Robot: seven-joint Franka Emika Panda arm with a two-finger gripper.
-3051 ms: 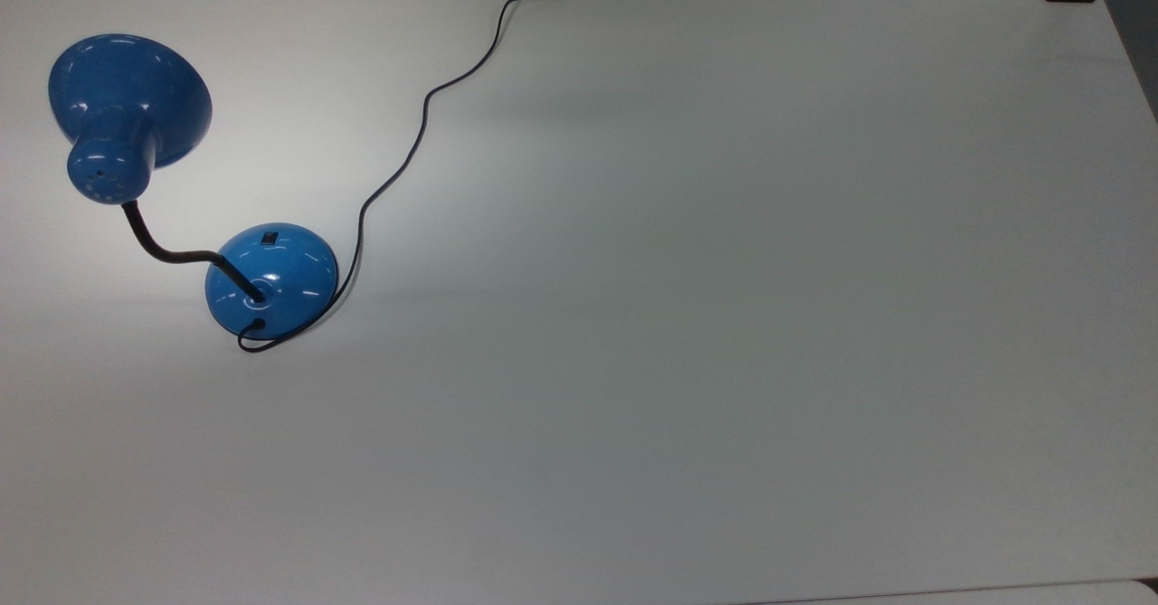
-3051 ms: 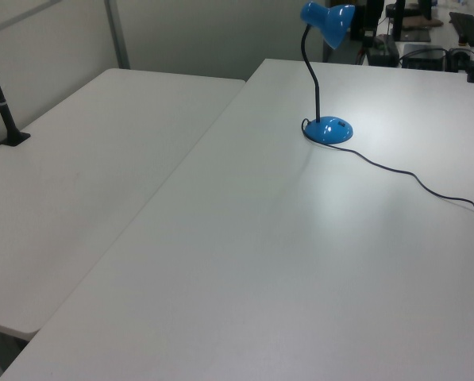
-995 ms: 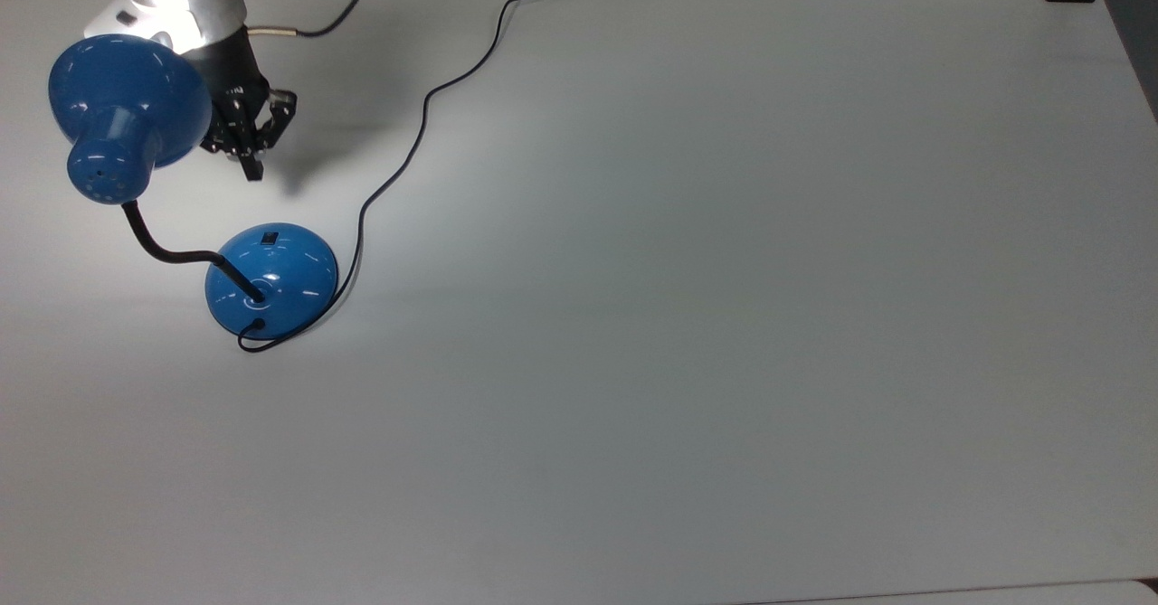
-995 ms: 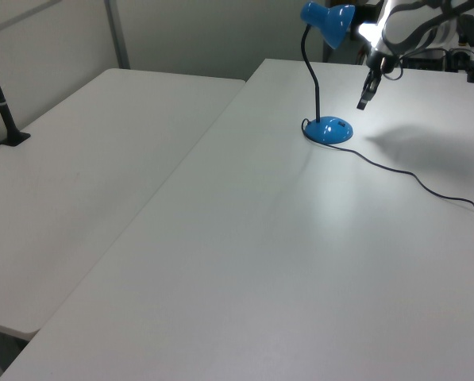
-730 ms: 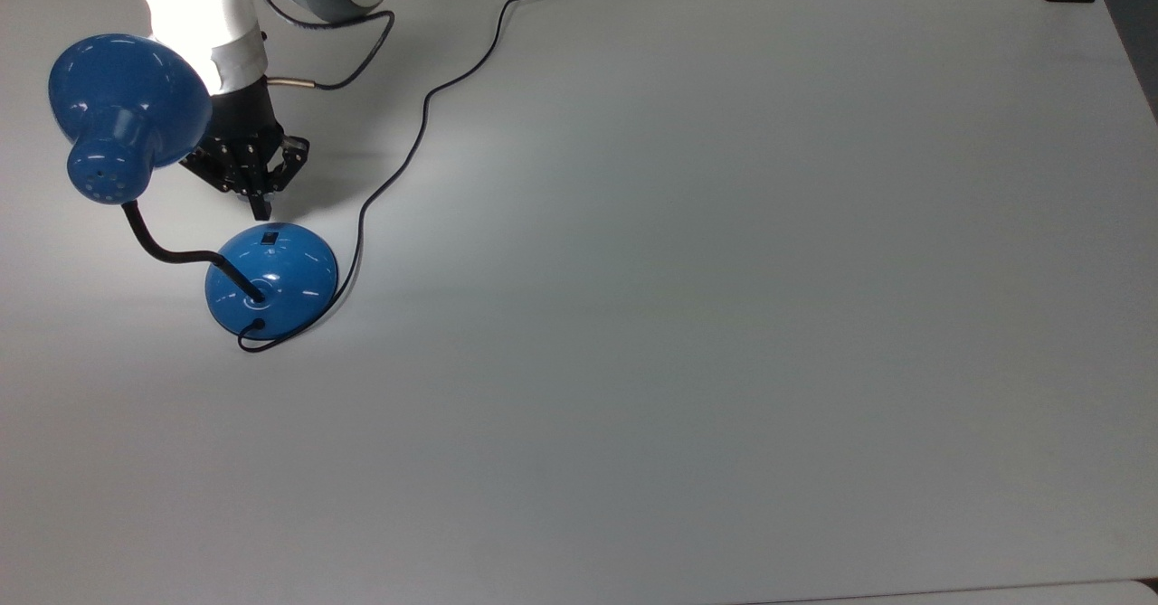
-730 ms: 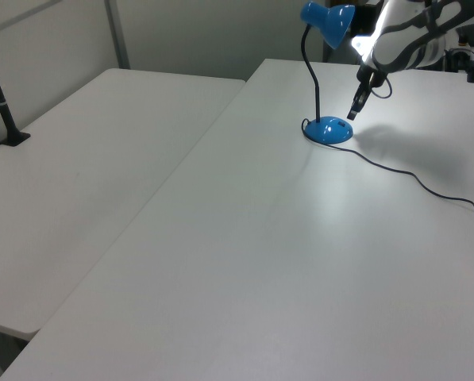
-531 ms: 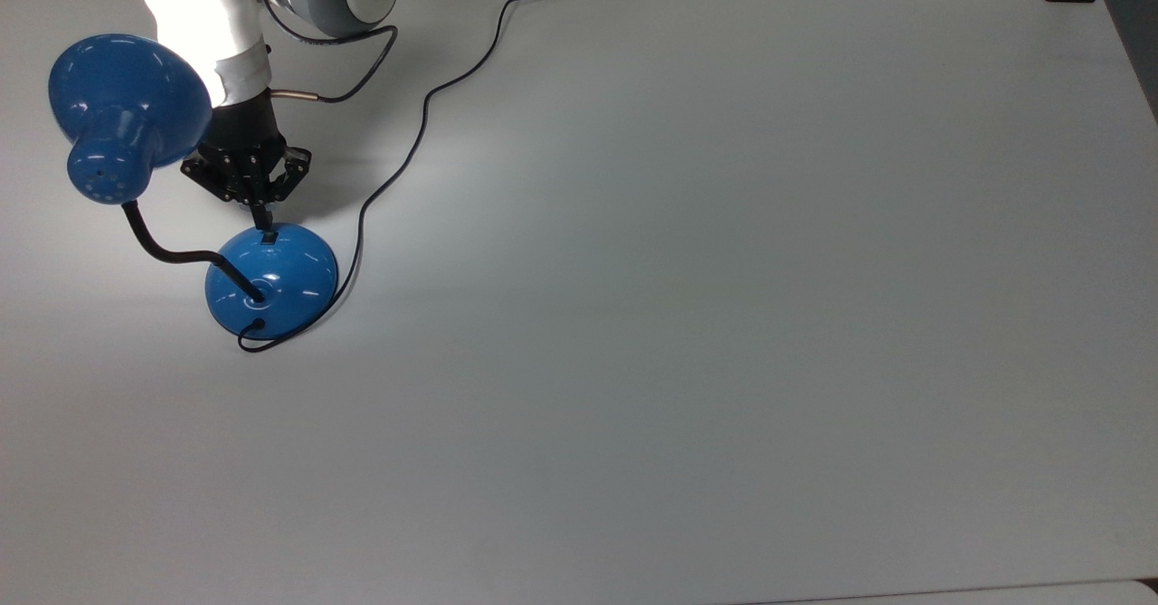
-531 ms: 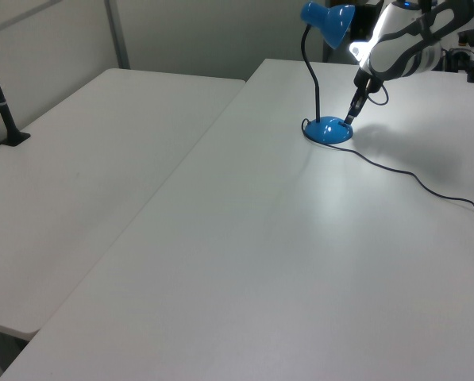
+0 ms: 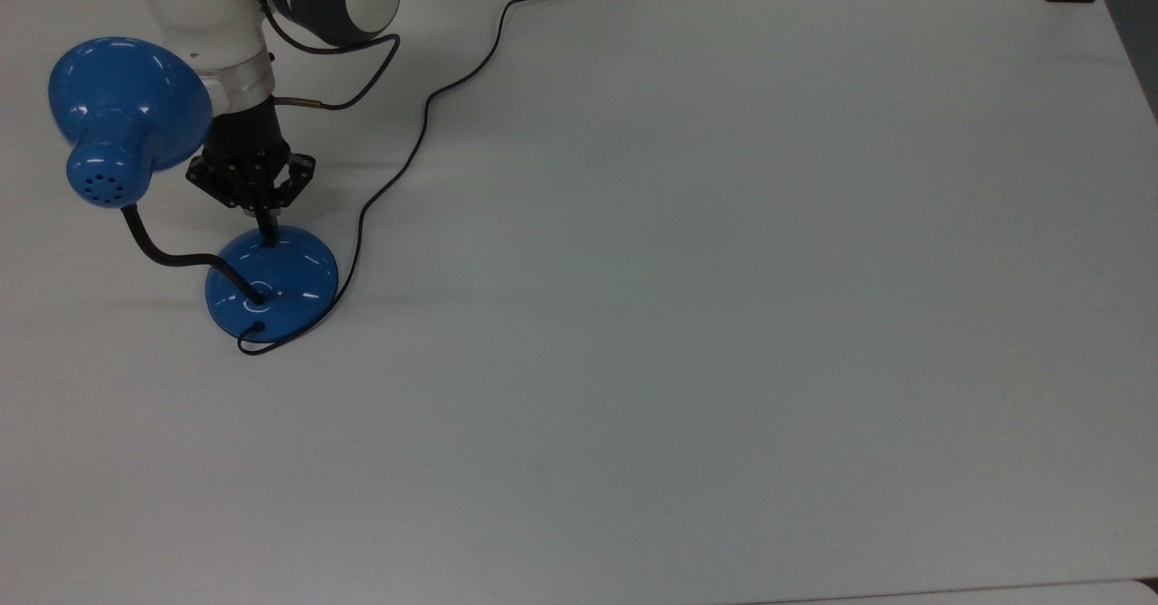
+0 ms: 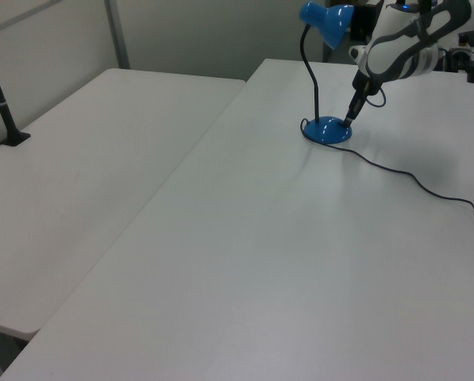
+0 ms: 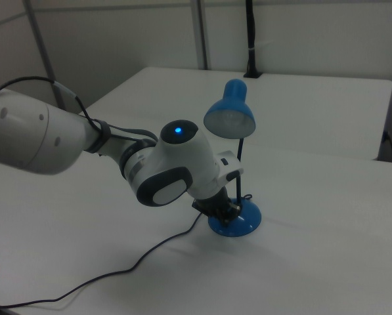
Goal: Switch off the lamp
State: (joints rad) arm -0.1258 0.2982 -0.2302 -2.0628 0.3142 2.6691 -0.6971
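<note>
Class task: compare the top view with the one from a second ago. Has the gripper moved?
Yes. The gripper has moved down the top view, from beside the shade onto the lamp base.

— Where did the arm stand?

— It reached in from the top view's upper left corner, its white forearm slanting down and its wrist turned so the black gripper pointed at the table. In the left view the arm came from the left view's upper right, white with dark grey joints, and tapered to the gripper low at its tip. In the right view the arm crossed from the right view's left, a blue light glowing on its rounded joint.

— And the fingers?

— Pressed together into one thin black tip in the top view, nothing held between them. The tip was very low, whether touching anything I could not tell.
</note>
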